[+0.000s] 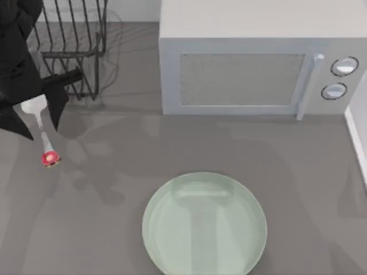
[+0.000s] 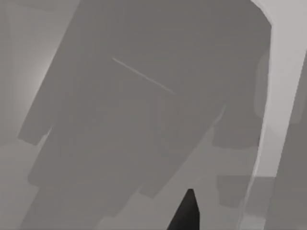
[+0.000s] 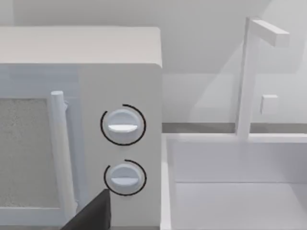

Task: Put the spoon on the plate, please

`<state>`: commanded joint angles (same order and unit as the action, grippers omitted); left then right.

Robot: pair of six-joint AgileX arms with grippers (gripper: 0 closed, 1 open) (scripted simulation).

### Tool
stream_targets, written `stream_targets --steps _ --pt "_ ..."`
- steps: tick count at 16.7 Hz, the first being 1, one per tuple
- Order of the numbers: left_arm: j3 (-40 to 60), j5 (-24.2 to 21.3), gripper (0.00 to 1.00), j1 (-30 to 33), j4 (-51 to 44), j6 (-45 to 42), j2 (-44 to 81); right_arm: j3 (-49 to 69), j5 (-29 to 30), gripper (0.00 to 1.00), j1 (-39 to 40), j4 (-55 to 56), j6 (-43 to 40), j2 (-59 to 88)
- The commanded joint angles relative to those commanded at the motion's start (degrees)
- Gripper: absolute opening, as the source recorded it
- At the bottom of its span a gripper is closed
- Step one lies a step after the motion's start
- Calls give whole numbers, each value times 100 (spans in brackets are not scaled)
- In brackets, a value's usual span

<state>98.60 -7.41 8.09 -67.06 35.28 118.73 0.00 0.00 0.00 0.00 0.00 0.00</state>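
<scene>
Bench (image 1: pixel 103 229) grey. Microwave (image 1: pixel 252 57) at back. Plate (image 1: pixel 204 224) front centre, bare. Wire rack (image 1: pixel 71 40) back left. Left gripper (image 1: pixel 39 117) at left edge, fingers open around spoon (image 1: pixel 45 137); red knob end points frontward, well apart from plate. Right arm parked.

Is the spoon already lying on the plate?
No: in the top view the spoon is at the table's left by the left gripper, apart from the plate.

Left end effector (image 1: pixel 40 117) at table's far left, fingers pointing down, open around spoon (image 1: pixel 45 137).
</scene>
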Motion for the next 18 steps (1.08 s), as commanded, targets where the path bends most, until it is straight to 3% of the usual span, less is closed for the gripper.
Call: stream_targets --steps 9,14,18 --pt "-604 33 0 2530 17 6201 -35 0 0 100 0 0 0 0" --pt "-756 353 0 3594 37 8757 -85 0 0 100 0 0 0 0" --pt "-807 682 0 4162 58 10184 -132 0 0 100 0 0 0 0"
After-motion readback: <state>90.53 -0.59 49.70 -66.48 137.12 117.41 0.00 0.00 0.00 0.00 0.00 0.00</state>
